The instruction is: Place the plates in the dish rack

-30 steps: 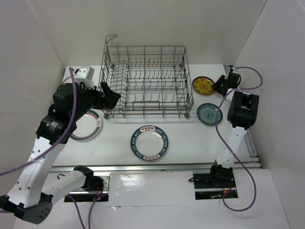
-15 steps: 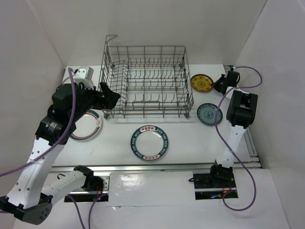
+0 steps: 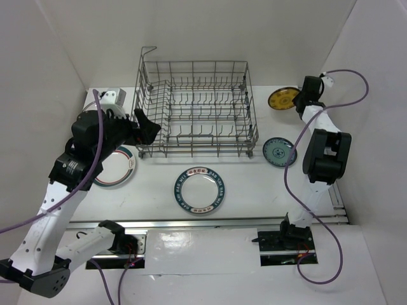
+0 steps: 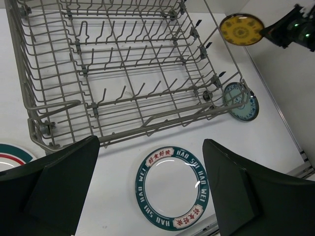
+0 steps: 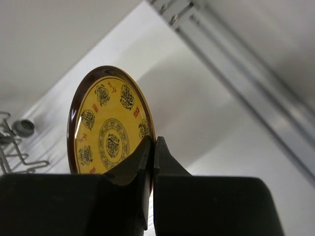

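Note:
My right gripper (image 3: 297,100) is shut on the rim of the yellow plate (image 3: 282,99), holding it on edge above the table's back right corner. In the right wrist view its fingertips (image 5: 153,142) pinch the yellow plate (image 5: 110,123). The grey wire dish rack (image 3: 252,109) stands at the back middle with nothing in it. My left gripper (image 3: 147,127) hangs open at the rack's front left corner. In the left wrist view the gripper (image 4: 150,143) frames the lettered-rim plate (image 4: 172,188) on the table, with the dish rack (image 4: 54,104) above and the yellow plate (image 4: 241,30) at the far right.
The lettered-rim plate (image 3: 200,189) lies in front of the rack. A teal-blue patterned plate (image 3: 278,152) lies right of the rack's front corner. A white plate with teal and red rings (image 3: 117,166) lies partly under my left arm. White walls enclose the table.
My right gripper has shut on the yellow plate's rim, lifted it off the table and carried it up and to the right. The left arm has barely moved.

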### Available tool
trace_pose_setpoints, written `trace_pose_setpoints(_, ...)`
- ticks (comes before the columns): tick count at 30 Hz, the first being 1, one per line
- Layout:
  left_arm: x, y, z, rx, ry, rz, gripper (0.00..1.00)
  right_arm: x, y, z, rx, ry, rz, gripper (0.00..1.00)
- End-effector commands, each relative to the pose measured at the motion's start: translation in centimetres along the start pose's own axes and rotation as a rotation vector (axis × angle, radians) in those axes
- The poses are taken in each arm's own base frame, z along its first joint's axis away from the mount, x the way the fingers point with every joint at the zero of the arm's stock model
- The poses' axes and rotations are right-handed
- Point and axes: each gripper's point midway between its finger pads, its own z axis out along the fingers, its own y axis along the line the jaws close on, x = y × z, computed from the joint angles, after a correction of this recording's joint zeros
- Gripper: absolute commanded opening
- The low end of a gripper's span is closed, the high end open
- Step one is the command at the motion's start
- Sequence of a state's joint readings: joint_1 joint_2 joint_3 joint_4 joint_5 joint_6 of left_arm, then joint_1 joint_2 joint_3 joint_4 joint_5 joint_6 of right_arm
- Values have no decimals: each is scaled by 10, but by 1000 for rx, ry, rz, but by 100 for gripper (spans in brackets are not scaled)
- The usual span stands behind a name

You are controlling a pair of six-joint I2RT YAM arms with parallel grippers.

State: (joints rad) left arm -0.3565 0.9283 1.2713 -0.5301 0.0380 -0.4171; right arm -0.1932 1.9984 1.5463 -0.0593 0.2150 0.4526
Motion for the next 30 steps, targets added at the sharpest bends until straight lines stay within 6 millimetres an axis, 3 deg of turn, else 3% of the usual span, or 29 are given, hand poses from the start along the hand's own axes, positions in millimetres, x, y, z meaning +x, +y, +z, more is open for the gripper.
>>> trace_pose_setpoints(1, -11, 1, 2, -5, -42, 23, 100, -70, 9, -43, 74, -177, 40, 0)
trace_pose_setpoints(5, -12, 4, 2, -18, -47, 31, 100, -117, 27, -84, 130, -282, 42, 0)
trace_pose_setpoints(10, -12, 6, 2, -27, -50, 31, 100, -173, 83, -143, 31, -439, 54, 0)
trace_pose_setpoints(12, -12, 6, 2, -27, -50, 31, 100, -175, 109, -158, -26, -449, 15, 0)
trace_pose_setpoints(13, -13, 7, 2, -36, -53, 31, 100, -183, 128, -179, -48, -492, -14, 0)
trace_pose_setpoints(16, -13, 7, 2, -36, -53, 31, 100, -195, 159, -205, -90, -551, -70, 0)
trace_pose_setpoints(17, -13, 7, 2, -36, -53, 31, 100, -191, 174, -213, -91, -557, -129, 0)
trace_pose_setpoints(18, -11, 8, 5, -39, -44, 31, 100, -175, 181, -198, -65, -521, -194, 0)
trace_pose_setpoints(19, -11, 8, 5, -39, -44, 31, 100, -185, 191, -208, -69, -544, -207, 0)
trace_pose_setpoints(20, -11, 8, 5, -39, -44, 31, 100, -175, 201, -210, -60, -538, -244, 0)
trace_pose_setpoints(23, -11, 8, 5, -39, -44, 31, 100, -157, 213, -208, -32, -539, -334, 0)
trace_pose_setpoints(24, -11, 9, 5, -47, -47, 30, 100, -152, 223, -217, -43, -548, -361, 0)
trace_pose_setpoints(25, -8, 11, 6, -50, -38, 30, 100, -138, 231, -208, -39, -540, -394, 0)
trace_pose_setpoints(27, -6, 13, 6, -63, -33, 30, 100, -130, 244, -211, -29, -545, -421, 0)
trace_pose_setpoints(28, -6, 13, 6, -63, -33, 30, 100, -113, 247, -192, -9, -513, -482, 0)
trace_pose_setpoints(30, -4, 12, 9, -56, -21, 29, 100, -117, 256, -193, -1, -530, -482, 0)
